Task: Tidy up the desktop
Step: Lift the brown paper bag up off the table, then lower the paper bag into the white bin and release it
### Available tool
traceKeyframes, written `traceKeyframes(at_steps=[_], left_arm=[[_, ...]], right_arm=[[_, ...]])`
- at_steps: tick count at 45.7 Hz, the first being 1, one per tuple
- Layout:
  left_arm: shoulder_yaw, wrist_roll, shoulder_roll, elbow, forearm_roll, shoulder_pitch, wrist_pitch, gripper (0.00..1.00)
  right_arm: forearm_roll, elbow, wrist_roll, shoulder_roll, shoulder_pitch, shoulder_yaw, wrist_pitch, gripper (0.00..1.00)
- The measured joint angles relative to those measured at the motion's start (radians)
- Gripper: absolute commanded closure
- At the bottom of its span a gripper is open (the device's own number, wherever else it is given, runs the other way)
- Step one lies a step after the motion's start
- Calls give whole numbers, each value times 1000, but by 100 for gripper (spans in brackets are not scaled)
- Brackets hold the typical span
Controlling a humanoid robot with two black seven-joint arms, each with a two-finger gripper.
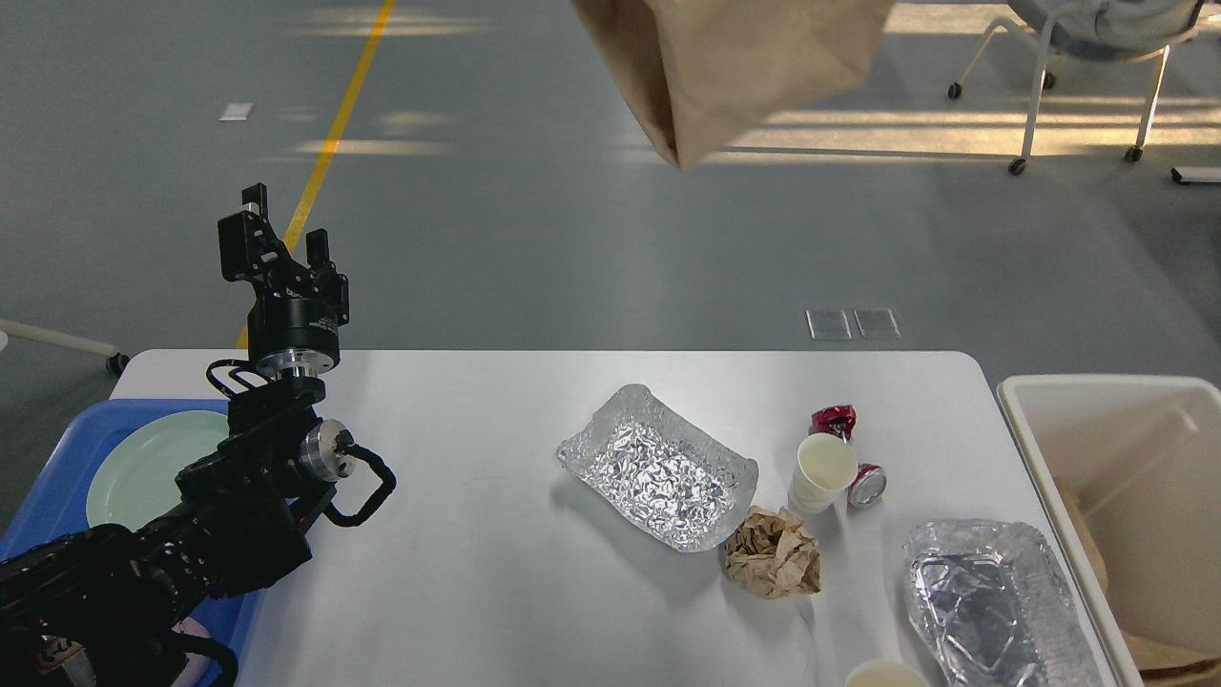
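The white desktop (496,572) carries litter on its right half. A crinkled foil tray (658,472) lies at the middle. A second foil tray (992,601) lies at the front right. Between them are a crumpled brown paper ball (773,553), a white paper cup (820,472), a crushed red can (866,485) and a red wrapper (833,420). Another cup's rim (882,676) shows at the bottom edge. My left gripper (281,229) is open and empty, raised above the table's back left corner. A brown paper bag (734,67) hangs at the top centre; what holds it is out of view.
A blue tray (48,496) with a pale green plate (143,468) sits at the left edge, partly under my left arm. An off-white bin (1126,477) with brown paper inside stands right of the table. A wheeled chair (1097,57) stands on the floor behind.
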Motion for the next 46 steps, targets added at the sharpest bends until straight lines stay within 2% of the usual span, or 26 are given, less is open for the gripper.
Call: traceKeyframes(at_steps=[8, 18, 31, 46], left_arm=[[0, 0, 1, 0, 0, 0, 0, 4], [0, 0, 1, 0, 0, 0, 0, 4], [0, 0, 0, 0, 0, 0, 0, 4], [0, 0, 0, 0, 0, 0, 0, 4]], right_arm=[[-23, -51, -1, -6, -241, -181, -27, 100], [-21, -137, -6, -5, -495, -382, -287, 100], [-27, -396, -21, -10, -829, -597, -571, 100], [-30, -455, -130, -48, -972, -713, -693, 100]])
